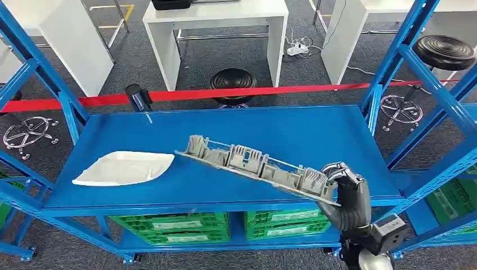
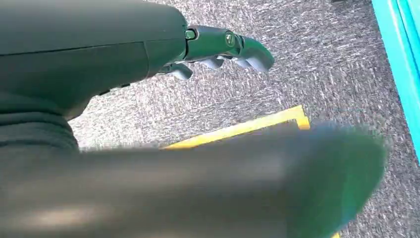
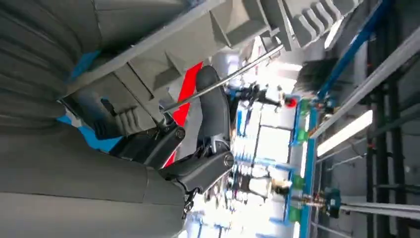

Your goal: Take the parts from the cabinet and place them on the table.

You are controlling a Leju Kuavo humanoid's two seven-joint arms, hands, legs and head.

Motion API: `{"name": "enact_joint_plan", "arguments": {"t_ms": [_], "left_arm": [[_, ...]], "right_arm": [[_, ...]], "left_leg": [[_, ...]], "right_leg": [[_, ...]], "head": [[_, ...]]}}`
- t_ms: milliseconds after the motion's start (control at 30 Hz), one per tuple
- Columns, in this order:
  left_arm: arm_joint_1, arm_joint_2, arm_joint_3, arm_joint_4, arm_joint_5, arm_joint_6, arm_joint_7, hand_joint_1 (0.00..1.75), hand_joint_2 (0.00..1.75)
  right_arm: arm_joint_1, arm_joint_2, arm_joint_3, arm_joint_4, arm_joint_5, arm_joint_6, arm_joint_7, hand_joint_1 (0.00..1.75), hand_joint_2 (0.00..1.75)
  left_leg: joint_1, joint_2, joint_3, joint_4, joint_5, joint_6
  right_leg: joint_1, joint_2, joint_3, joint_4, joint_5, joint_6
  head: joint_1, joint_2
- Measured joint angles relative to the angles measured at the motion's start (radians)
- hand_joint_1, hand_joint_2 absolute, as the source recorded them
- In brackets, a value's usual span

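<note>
Right hand: the right hand (image 1: 347, 191), at the lower right of the head view, grips one end of a long grey part (image 1: 256, 165), fingers wrapped over its edge.
Grey part: a ribbed bar held tilted above the blue shelf (image 1: 315, 135), running from the lower right up toward the centre left; its free end hangs just beside the white part.
White part: a flat white piece (image 1: 125, 168) lies on the shelf at the left.
Left hand: the left hand (image 2: 218, 47) hangs over grey carpet (image 2: 317, 64), fingers loosely apart, holding nothing.
Below the shelf: green crates (image 1: 169, 222) sit on the lower level.
Background: a red tape (image 1: 185, 94) runs across, with a black stool (image 1: 233, 79) and white tables (image 1: 216, 17) behind it.
</note>
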Motion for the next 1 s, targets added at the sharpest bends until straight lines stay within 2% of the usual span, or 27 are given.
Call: {"name": "enact_joint_plan", "arguments": {"t_ms": [200, 333, 533, 700, 767, 800, 833, 867, 933, 967, 1000], "left_arm": [[0.0, 0.0, 0.0, 0.0, -0.015, 0.02, -0.009, 0.0, 1.75], [-0.001, 0.0, 0.0, 0.0, -0.017, 0.031, 0.006, 0.0, 1.75], [-0.001, -0.003, 0.0, 0.0, -0.029, 0.069, -0.001, 0.0, 1.75], [0.0, -0.003, 0.001, 0.0, -0.026, 0.067, -0.01, 0.0, 1.75], [-0.001, -0.003, 0.005, 0.0, -0.026, 0.063, -0.01, 0.0, 1.75], [-0.002, -0.005, 0.008, 0.0, -0.026, 0.062, -0.01, 0.0, 1.75], [-0.002, -0.008, 0.01, 0.0, -0.026, 0.058, -0.01, 0.0, 1.75], [-0.002, -0.008, 0.01, 0.0, -0.026, 0.05, -0.01, 0.0, 1.75], [0.001, -0.008, 0.011, 0.0, -0.019, 0.038, -0.008, 0.0, 1.75], [0.001, -0.008, 0.013, 0.0, -0.016, 0.038, -0.006, 0.0, 1.75], [0.001, -0.008, 0.015, 0.0, -0.016, 0.038, -0.003, 0.0, 1.75]], "right_arm": [[0.001, 0.0, -0.002, 0.007, -0.097, 0.112, 0.021, 1.75, 1.75], [0.016, -0.001, 0.004, 0.007, -0.093, 0.217, -0.027, 1.75, 1.75], [0.035, -0.002, 0.04, 0.007, 0.005, 0.232, -0.048, 1.75, 1.75], [0.027, -0.002, 0.063, 0.008, 0.036, 0.236, -0.052, 1.75, 1.75], [0.019, -0.002, 0.073, 0.011, 0.044, 0.235, -0.052, 1.75, 1.75], [0.015, -0.002, 0.074, 0.011, 0.045, 0.235, -0.053, 1.75, 1.75], [0.013, -0.002, 0.075, 0.012, 0.046, 0.235, -0.052, 1.75, 1.75], [0.008, -0.002, 0.075, 0.014, 0.046, 0.235, -0.054, 1.75, 1.75], [0.003, -0.002, 0.075, 0.021, 0.046, 0.235, -0.054, 1.75, 1.75], [0.002, -0.002, 0.075, 0.027, 0.046, 0.235, -0.054, 1.75, 1.75], [-0.001, -0.003, 0.075, 0.033, 0.047, 0.235, -0.053, 1.75, 1.75]], "left_leg": [[0.0, 0.0, 0.0, 0.0, 0.0, 0.0], [0.0, 0.0, 0.0, 0.0, 0.0, 0.0], [-0.003, 0.0, 0.0, 0.001, -0.001, 0.003], [-0.012, 0.0, -0.004, 0.007, 0.002, 0.014], [-0.016, 0.0, -0.008, 0.005, 0.012, 0.025], [-0.004, -0.001, -0.006, -0.014, 0.031, 0.032], [-0.001, 0.001, -0.002, -0.02, 0.038, 0.033], [0.002, 0.001, -0.005, -0.022, 0.042, 0.036], [0.003, 0.004, -0.008, -0.022, 0.042, 0.037], [0.003, 0.004, -0.007, -0.021, 0.04, 0.037], [0.005, 0.004, -0.005, -0.02, 0.037, 0.035]], "right_leg": [[0.0, 0.0, 0.0, 0.0, 0.0, 0.0], [0.0, 0.0, 0.0, 0.0, 0.0, 0.0], [-0.004, 0.0, 0.0, -0.002, 0.002, 0.004], [-0.013, 0.0, 0.0, -0.005, 0.011, 0.016], [-0.016, 0.0, 0.004, -0.018, 0.024, 0.026], [-0.007, 0.0, 0.001, -0.021, 0.026, 0.031], [-0.008, -0.003, -0.006, -0.011, 0.019, 0.034], [-0.006, -0.004, -0.029, 0.032, -0.01, 0.035], [-0.011, -0.004, -0.105, 0.194, -0.079, 0.041], [-0.013, -0.004, -0.141, 0.268, -0.097, 0.044], [-0.015, -0.004, -0.154, 0.286, -0.09, 0.045]], "head": [[0.0, 0.0], [0.0, 0.0], [0.0, 0.0], [0.0, 0.0], [-0.001, 0.0], [-0.002, 0.0], [0.0, 0.0], [0.006, 0.0], [0.012, 0.0], [0.012, 0.0], [0.013, 0.0]]}}
